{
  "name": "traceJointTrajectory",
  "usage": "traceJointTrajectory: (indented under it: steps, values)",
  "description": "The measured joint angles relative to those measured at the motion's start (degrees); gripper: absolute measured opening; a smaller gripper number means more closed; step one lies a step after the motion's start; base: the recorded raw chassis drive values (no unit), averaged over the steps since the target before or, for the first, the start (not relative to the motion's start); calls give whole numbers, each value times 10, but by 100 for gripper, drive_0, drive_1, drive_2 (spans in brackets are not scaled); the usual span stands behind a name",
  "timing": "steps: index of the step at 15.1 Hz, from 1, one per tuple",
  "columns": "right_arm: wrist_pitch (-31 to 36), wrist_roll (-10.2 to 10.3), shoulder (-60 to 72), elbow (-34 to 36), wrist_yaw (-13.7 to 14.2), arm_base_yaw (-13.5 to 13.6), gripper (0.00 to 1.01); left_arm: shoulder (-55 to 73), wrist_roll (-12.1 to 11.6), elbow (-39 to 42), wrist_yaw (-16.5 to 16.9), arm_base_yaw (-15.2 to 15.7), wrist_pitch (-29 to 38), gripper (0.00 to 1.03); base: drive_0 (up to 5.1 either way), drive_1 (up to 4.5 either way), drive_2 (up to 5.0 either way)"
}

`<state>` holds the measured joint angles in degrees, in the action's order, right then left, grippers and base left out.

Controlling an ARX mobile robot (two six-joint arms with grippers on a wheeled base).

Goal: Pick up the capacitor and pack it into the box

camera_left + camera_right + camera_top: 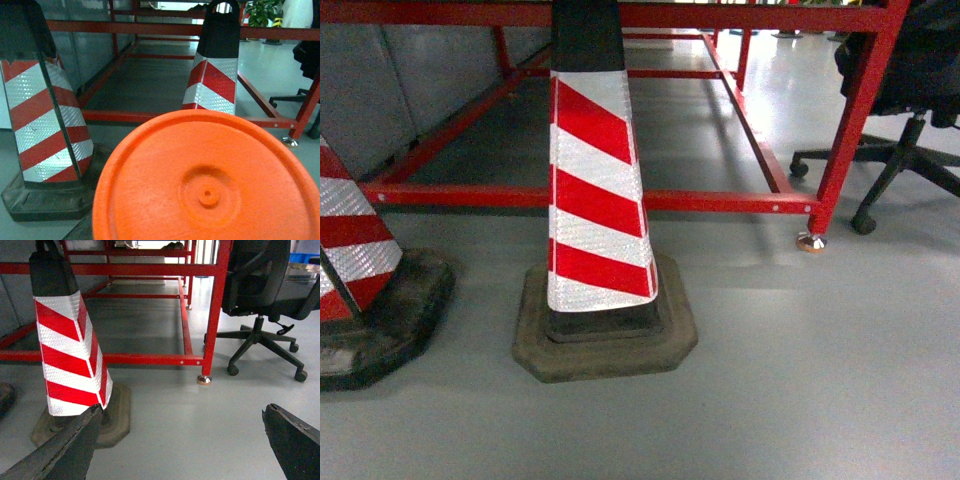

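Observation:
The capacitor is held in my left gripper; the box is out of view in all three views. My right gripper [182, 409] is open over bare grey floor; its two dark fingers [70, 445] stand far apart at the bottom corners of the right wrist view with nothing between them. In the left wrist view the capacitor, a large orange ribbed disc [210, 185], fills the lower part of the picture and hides the place where the left jaws would be. Neither gripper shows in the head view.
A red-and-white striped cone [592, 190] on a rubber base stands straight ahead and a second cone [355, 250] at the left. Behind them runs a red steel frame [620, 198]. A black office chair [260, 285] stands at the right.

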<state>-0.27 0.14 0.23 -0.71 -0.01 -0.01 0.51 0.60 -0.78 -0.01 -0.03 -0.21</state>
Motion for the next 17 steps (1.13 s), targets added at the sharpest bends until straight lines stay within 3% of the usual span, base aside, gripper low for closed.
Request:
traceJointTrajectory:
  steps: [17]
  values:
    - [0,0,0,0,0,0,98,0,0,0,0,0,-2,43,0,28,-27]
